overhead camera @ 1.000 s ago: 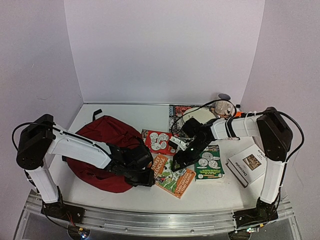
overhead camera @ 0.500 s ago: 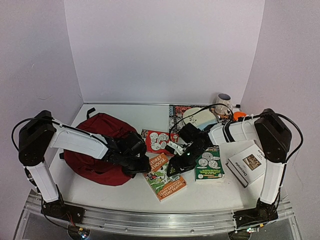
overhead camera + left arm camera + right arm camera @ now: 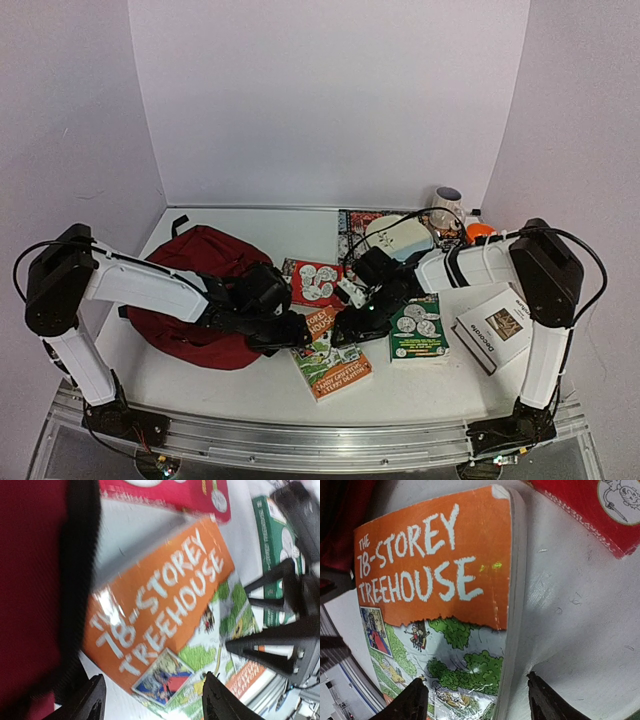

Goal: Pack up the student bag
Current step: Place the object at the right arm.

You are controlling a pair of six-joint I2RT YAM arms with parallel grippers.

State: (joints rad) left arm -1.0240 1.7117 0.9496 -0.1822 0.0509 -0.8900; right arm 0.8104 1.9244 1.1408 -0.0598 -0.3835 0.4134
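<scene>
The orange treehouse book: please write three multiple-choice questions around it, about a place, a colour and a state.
1. Where is the orange book? A. in a drawer. B. on the table between the left claw and right claw. C. under the table.
2. What colour is the student bag? A. dark red. B. blue. C. yellow.
3. How is the right claw? A. shut on nothing. B. open over the orange book. C. shut on a pencil.
1 B: the top view shows both claws at it. 2 A: its fabric is dark red. 3 B: its fingers stand wide apart.
</scene>
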